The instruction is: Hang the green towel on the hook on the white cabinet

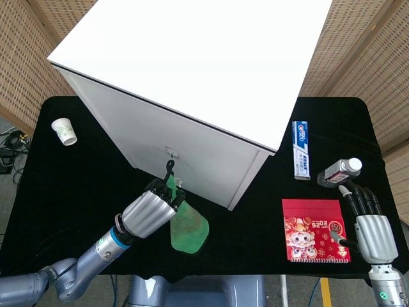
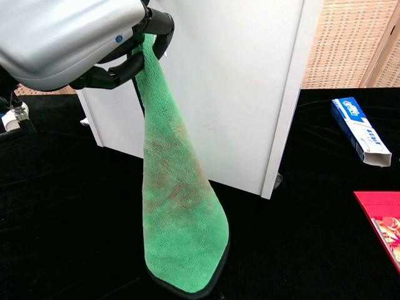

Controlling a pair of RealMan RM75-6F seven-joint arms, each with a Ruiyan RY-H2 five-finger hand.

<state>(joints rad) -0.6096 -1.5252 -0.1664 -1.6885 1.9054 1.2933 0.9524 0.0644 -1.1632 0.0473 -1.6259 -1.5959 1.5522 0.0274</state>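
Left hand: raised in front of the white cabinet, fingers closed around the upper end of the green towel. The chest view shows the dark fingers curled over the gathered top of the towel. The towel hangs straight down from that grip, narrow at the top and widening to a rounded, dark-edged lower end. Brownish staining is visible across its middle. From the head view, a black loop rises out of the top of the hand, just below the hook on the cabinet front. Whether the loop touches the hook cannot be determined.

Right hand: raised above the right edge of the black worktop, fingers extended and slightly apart, holding nothing. Its fingertips point toward a small white-capped bottle standing upright nearby; contact is not evident.

Containers: a paper cup lies on its side near the far left of the worktop, well apart from both hands; its contents cannot be seen. A toothpaste box lies flat to the right of the cabinet. A red packet with a cartoon print lies flat beside the right hand.
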